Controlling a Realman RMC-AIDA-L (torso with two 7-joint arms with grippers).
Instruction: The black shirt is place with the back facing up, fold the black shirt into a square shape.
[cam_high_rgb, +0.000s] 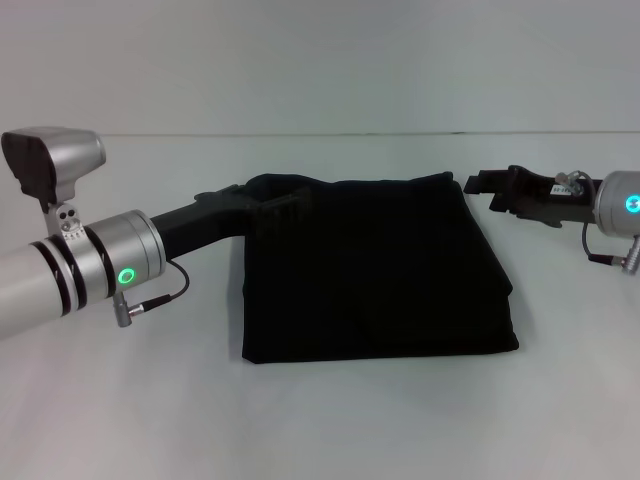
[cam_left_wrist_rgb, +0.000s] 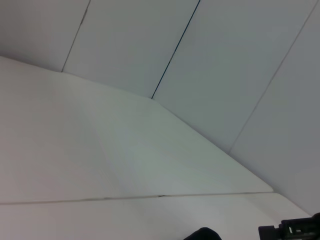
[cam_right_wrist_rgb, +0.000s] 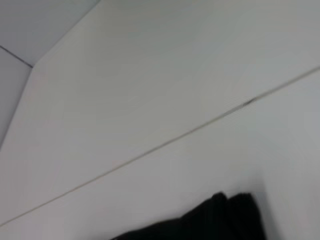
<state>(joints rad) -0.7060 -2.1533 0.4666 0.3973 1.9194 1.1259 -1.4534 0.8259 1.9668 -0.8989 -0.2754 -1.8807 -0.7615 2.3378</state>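
The black shirt (cam_high_rgb: 370, 270) lies folded into a rough square in the middle of the white table (cam_high_rgb: 330, 420), plain side up. My left gripper (cam_high_rgb: 258, 207) reaches in from the left and rests at the shirt's far left corner, black against black. My right gripper (cam_high_rgb: 480, 192) hovers just off the far right corner, open and holding nothing. A small bump of the shirt (cam_left_wrist_rgb: 202, 234) shows in the left wrist view, and so does the right gripper (cam_left_wrist_rgb: 292, 230), farther off. The right wrist view catches a corner of the shirt (cam_right_wrist_rgb: 215, 220).
A thin seam (cam_right_wrist_rgb: 165, 142) crosses the table top. A pale panelled wall (cam_left_wrist_rgb: 225, 60) stands behind the table's far edge.
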